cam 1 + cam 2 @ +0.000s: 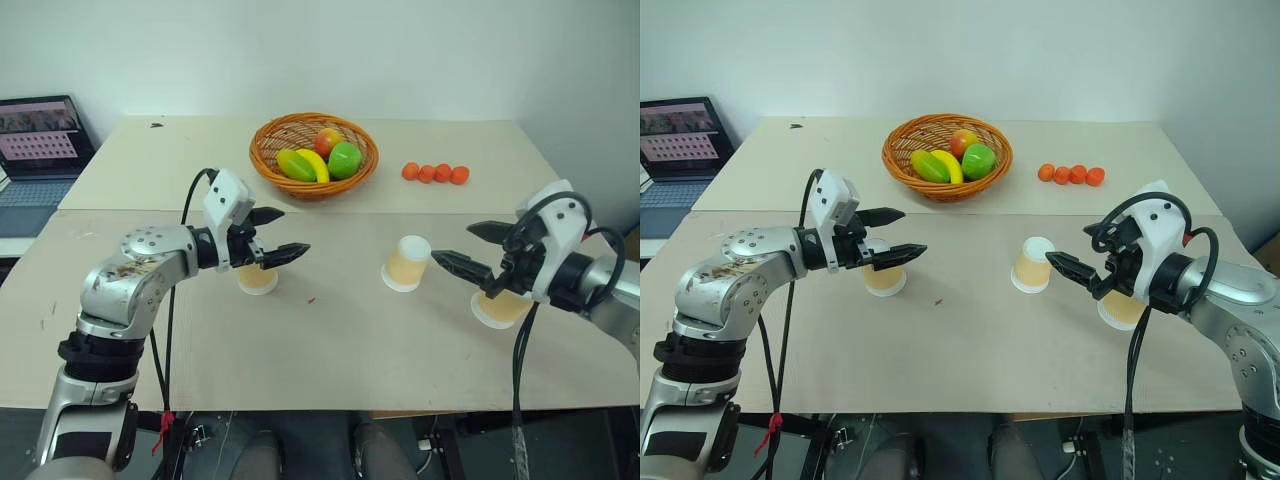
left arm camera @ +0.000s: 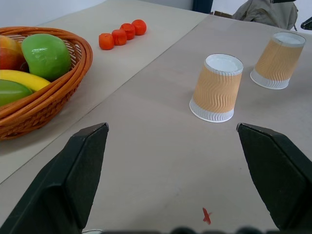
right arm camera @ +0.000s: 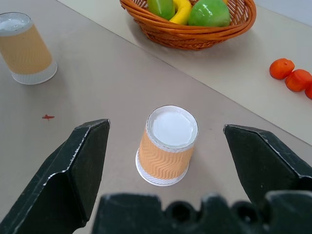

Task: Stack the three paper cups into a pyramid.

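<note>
The three paper cups stand inverted and apart on the table (image 1: 330, 340) — left cup (image 1: 257, 277) under the left gripper (image 1: 275, 236), middle cup (image 1: 407, 263) between the arms, right cup (image 1: 502, 307) beneath the right gripper (image 1: 468, 248); both grippers gape, empty; the middle cup, upright axis, lies just ahead of the right jaws — the nearer arm.

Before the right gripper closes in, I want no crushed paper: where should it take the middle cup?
Probably across the ribbed side wall of the middle cup, at mid-height, coming in level from the right gripper side. It stands upside down, wide rim on the table, and its open jaws already frame it.
</note>
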### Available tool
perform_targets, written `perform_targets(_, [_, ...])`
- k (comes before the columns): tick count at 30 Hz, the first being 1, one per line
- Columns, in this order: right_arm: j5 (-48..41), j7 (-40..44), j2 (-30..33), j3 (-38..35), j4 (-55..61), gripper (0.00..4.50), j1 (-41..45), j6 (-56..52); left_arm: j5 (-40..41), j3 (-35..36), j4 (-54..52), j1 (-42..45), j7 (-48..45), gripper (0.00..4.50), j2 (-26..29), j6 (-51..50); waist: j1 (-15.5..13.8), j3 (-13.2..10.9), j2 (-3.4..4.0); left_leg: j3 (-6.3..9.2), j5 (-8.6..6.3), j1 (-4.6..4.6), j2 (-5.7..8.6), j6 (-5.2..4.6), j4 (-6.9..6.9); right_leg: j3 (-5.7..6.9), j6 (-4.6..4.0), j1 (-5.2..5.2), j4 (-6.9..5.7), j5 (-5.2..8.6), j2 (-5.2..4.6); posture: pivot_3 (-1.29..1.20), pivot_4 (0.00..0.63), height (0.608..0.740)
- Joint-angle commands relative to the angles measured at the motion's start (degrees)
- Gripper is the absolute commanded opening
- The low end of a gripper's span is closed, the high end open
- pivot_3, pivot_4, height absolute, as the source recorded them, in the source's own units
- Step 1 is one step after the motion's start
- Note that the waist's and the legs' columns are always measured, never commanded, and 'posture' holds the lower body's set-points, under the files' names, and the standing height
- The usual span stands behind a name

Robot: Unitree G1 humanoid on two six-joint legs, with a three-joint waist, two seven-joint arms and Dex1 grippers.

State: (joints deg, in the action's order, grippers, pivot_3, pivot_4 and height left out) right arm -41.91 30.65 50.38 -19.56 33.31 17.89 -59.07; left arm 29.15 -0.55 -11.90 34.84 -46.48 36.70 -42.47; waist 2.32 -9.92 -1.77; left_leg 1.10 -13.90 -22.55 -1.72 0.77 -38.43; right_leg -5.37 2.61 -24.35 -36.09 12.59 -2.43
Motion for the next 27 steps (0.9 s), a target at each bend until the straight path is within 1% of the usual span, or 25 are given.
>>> perform_targets(1, [-1.0, -0.8, 0.2, -2.3, 2.5, 4.4, 0.4, 0.5, -1.1, 0.8, 0.4, 2.5, 0.9, 4.5, -1.1, 2.7, 0.0, 0.0, 0.0, 0.0, 0.0, 0.0, 0.0, 0.0, 0.0, 0.0, 0.0, 0.0, 0.0, 0.0, 0.0, 0.0, 0.15, 0.734])
perform_targets(4, [-1.6, -2.4, -0.4, -3.4, 4.3, 4.4, -0.9, -0.8, -0.3, 0.5, 2.3, 5.7, 1.0, 4.5, -3.5, 2.7, -0.4, 0.0, 0.0, 0.03, 0.0, -0.02, 0.01, 0.0, -0.05, 0.03, 0.0, 0.01, -0.01, 0.0, 0.0, 0.0, 0.15, 0.734])
perform_targets(9, [-3.3, -5.4, -1.5, -4.8, 6.4, 4.4, -2.1, -2.6, -1.7, -0.4, 4.7, 9.0, 2.0, 4.5, -5.6, 2.5, -0.6, 0.0, 0.0, 0.05, -0.01, -0.12, 0.0, 0.0, -0.22, 0.05, 0.01, 0.01, 0.0, -0.02, 0.0, 0.0, 0.15, 0.734])
perform_targets(10, [-3.0, -6.0, -1.4, -5.4, 6.7, 4.4, -2.8, -2.7, -3.7, -1.1, 6.2, 9.9, 4.1, 4.5, -6.3, 2.6, -0.6, 0.0, 0.0, 0.04, -0.01, -0.13, 0.01, -0.01, -0.23, 0.04, 0.02, 0.01, 0.0, -0.02, 0.0, 0.0, 0.15, 0.734])
perform_targets(12, [-2.0, -7.3, -1.1, -7.5, 7.1, 4.4, -4.3, -2.7, -3.6, -0.8, 8.0, 11.6, 6.0, 4.5, -8.8, 2.3, -0.8, 0.0, 0.0, 0.04, -0.01, -0.12, 0.01, -0.01, -0.25, 0.04, 0.03, 0.02, -0.02, -0.03, 0.0, 0.0, 0.15, 0.734])
perform_targets(14, [-1.7, -8.4, -1.3, -9.2, 7.1, 4.4, -5.0, -2.4, -2.8, -0.8, 8.0, 12.1, 5.8, 4.5, -10.1, 1.2, -1.1, 0.0, 0.0, 0.06, -0.01, -0.13, 0.01, -0.01, -0.3, 0.05, 0.05, 0.02, -0.04, -0.03, 0.0, 0.0, 0.15, 0.734])
perform_targets(18, [-1.7, -8.9, -1.5, -10.3, 7.8, 4.4, -7.8, -2.3, -1.3, -1.1, 7.3, 12.7, 4.3, 4.5, -11.4, 0.0, -1.2, 0.0, 0.0, 0.04, -0.01, -0.17, 0.01, -0.01, -0.33, 0.02, 0.07, 0.01, -0.03, -0.06, 0.0, 0.0, 0.15, 0.734])
perform_targets(21, [2.7, -10.2, -2.0, -14.3, 6.1, 4.4, -12.9, 0.0, 2.2, -1.0, 5.4, 12.7, 1.3, 4.5, -11.7, -2.3, -1.3, 0.0, 0.0, 0.05, -0.01, -0.17, 0.01, -0.01, -0.34, 0.04, 0.08, 0.01, -0.05, -0.06, 0.0, 0.0, 0.15, 0.734])
perform_targets(27, [7.4, -10.0, -4.6, -23.3, 5.1, 4.4, -20.6, 4.9, 6.7, -1.9, 4.0, 14.2, -3.1, 4.5, -12.2, -5.5, -1.5, 0.0, 0.0, 0.05, -0.01, -0.21, 0.03, -0.01, -0.39, 0.04, 0.16, 0.01, -0.03, -0.03, -0.01, 0.0, 0.15, 0.734])
